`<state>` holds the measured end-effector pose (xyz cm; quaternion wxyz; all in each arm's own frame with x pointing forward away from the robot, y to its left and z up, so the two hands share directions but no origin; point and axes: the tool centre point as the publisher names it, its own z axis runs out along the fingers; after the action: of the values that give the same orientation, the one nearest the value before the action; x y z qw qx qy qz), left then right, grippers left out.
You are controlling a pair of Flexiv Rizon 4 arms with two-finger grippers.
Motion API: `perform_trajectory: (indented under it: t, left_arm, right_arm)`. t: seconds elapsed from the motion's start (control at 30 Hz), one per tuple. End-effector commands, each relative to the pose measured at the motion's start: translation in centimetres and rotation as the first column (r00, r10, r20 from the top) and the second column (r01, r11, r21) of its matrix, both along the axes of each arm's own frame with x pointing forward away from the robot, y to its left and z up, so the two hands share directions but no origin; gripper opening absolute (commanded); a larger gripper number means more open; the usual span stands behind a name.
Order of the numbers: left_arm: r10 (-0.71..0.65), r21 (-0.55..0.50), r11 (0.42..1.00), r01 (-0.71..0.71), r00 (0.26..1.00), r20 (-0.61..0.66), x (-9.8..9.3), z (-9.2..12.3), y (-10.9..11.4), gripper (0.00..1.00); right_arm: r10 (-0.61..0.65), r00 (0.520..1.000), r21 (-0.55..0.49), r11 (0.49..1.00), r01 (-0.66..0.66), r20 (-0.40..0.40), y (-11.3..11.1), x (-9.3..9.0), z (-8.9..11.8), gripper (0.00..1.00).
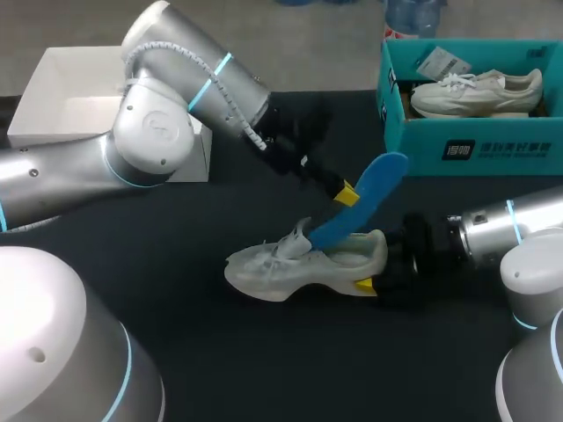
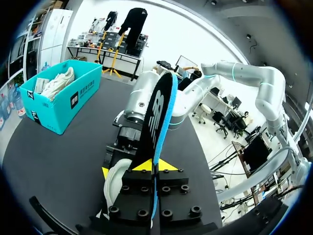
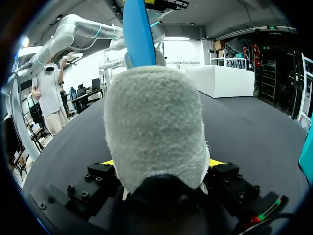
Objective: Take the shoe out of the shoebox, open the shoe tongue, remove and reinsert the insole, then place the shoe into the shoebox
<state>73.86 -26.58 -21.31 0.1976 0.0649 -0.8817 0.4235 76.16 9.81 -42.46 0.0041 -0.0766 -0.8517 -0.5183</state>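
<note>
A white shoe (image 1: 299, 262) sits upright on the black table, toe to the left. My right gripper (image 1: 376, 268) is shut on its heel; in the right wrist view the heel (image 3: 154, 127) fills the gap between the yellow tips. A blue insole (image 1: 369, 198) slants up out of the shoe's opening. My left gripper (image 1: 347, 195) is shut on the insole at mid-length, and the left wrist view shows the insole (image 2: 159, 117) edge-on between the yellow tips (image 2: 155, 165). The teal shoebox (image 1: 493, 145) stands at the back right.
A second white shoe (image 1: 475, 92) lies inside the teal shoebox. A white open box (image 1: 62, 97) stands at the back left, behind my left arm. Bare black tabletop stretches in front of the shoe.
</note>
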Motion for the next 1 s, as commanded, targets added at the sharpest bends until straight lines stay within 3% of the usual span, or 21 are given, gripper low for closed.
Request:
perform_trajectory:
  t: [0.03,0.1,0.87,1.0]
  left_arm:
    - [-0.041,-0.047,0.998,0.039,0.999,-0.036,-0.1,2.1,-0.3,0.0]
    - [-0.078,-0.053,0.996,0.076,0.996,-0.042,-0.3,3.1,-0.7,0.0]
    - [-0.078,-0.053,0.996,0.076,0.996,-0.042,-0.3,3.1,-0.7,0.0]
    - [-0.05,-0.084,0.996,0.043,0.995,-0.09,-0.8,4.2,0.0,0.0]
  right_arm:
    - [-0.001,1.0,-0.004,1.0,0.001,0.0,0.1,0.0,0.1,0.0]
    - [-0.001,1.0,-0.004,1.0,0.001,0.0,0.1,0.0,0.1,0.0]
    - [-0.001,1.0,-0.004,1.0,0.001,0.0,0.1,0.0,0.1,0.0]
    - [-0.001,1.0,-0.004,1.0,0.001,0.0,0.1,0.0,0.1,0.0]
